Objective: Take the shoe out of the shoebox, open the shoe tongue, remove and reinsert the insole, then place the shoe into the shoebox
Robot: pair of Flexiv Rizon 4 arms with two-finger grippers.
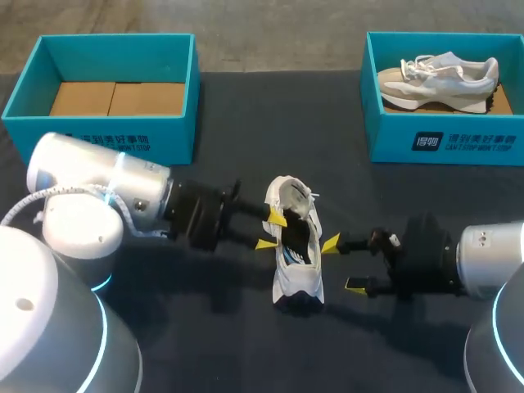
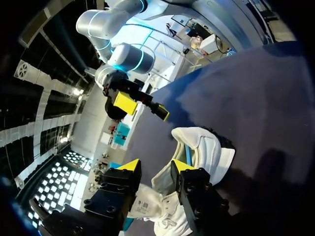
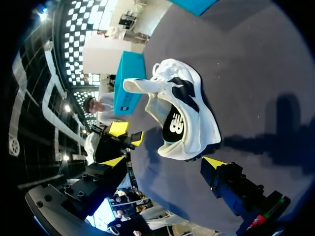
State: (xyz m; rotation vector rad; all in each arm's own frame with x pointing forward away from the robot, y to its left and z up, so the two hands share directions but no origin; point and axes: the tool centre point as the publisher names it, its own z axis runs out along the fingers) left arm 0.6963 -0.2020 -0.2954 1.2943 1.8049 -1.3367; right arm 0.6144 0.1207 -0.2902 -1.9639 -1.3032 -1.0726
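Note:
A white shoe with a black lining lies on the dark table between my two grippers, its opening turned upward. My left gripper is at the shoe's left side. In the left wrist view its fingers stand part way apart, with white shoe material between them and a gap beside one finger. My right gripper stands wide open just right of the shoe, holding nothing. The right wrist view has the shoe just ahead of my right gripper and the left gripper beyond.
A teal shoebox with a bare cardboard floor stands at the back left. A second teal shoebox at the back right holds a beige shoe. My right gripper shows across the shoe in the left wrist view.

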